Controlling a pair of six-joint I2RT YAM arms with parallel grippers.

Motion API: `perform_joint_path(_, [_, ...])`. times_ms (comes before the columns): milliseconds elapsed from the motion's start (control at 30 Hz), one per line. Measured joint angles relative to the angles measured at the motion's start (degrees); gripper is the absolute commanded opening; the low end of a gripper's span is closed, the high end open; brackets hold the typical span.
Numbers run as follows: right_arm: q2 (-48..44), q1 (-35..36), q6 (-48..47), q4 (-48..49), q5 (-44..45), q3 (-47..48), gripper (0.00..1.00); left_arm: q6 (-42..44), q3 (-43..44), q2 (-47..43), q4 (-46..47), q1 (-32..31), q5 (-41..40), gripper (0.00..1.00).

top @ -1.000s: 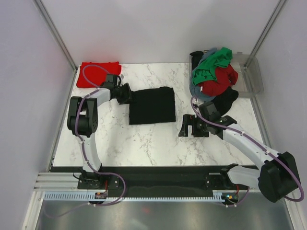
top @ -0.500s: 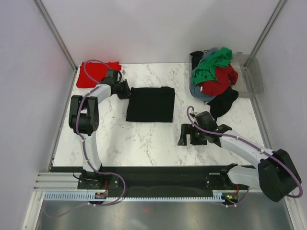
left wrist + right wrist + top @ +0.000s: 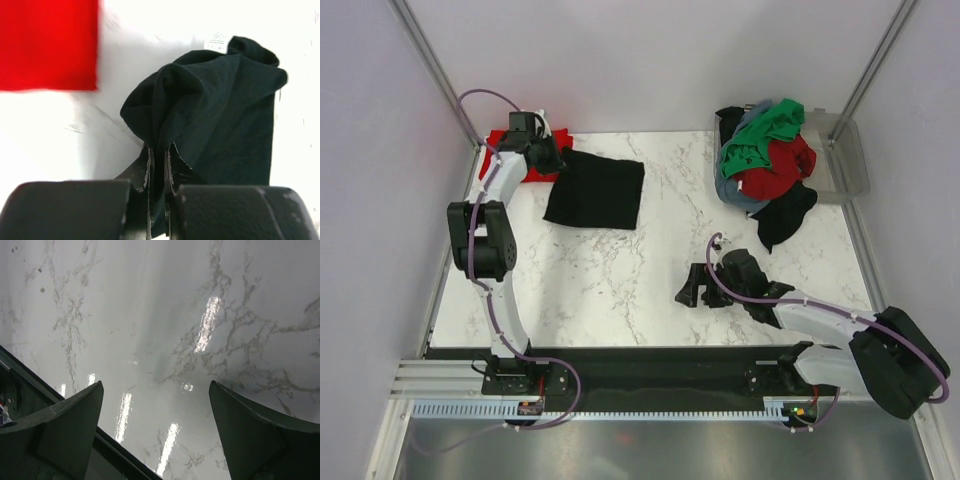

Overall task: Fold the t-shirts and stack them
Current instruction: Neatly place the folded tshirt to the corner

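Left wrist | left gripper (image 3: pixel 157 150) seen clamped on bunched edge of folded black t-shirt (image 3: pixel 225 115), far left beside red t-shirt (image 3: pixel 47 42) | right gripper (image 3: pixel 157 440) held open, empty | risk: fold could be pulled apart by one-edge dragging.

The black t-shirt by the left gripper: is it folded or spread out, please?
Folded: the black t-shirt lies as a compact rectangle with no sleeves showing, and one corner is bunched up in the shut left gripper.
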Motion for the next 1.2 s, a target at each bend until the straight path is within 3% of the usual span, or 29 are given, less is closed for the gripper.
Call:
perform_joint_path(267, [10.25,4.26,2.10,12.50,2.69,2.47,0.93,2.36,11.10,-0.04,-2.45,1.01,-4.87,0.02])
perform_joint_path(733, [11.52,5.07,2.29,18.80,3.45,0.90,0.93,7.15,28.15,1.55,-6.88,2.78,-8.31,0.02])
perform_joint_path(1200, [13.18,5.22,2.23,20.94,3.15,1.05,0.94,8.81,33.18,7.32,-7.34,7.54,-5.90,0.04])
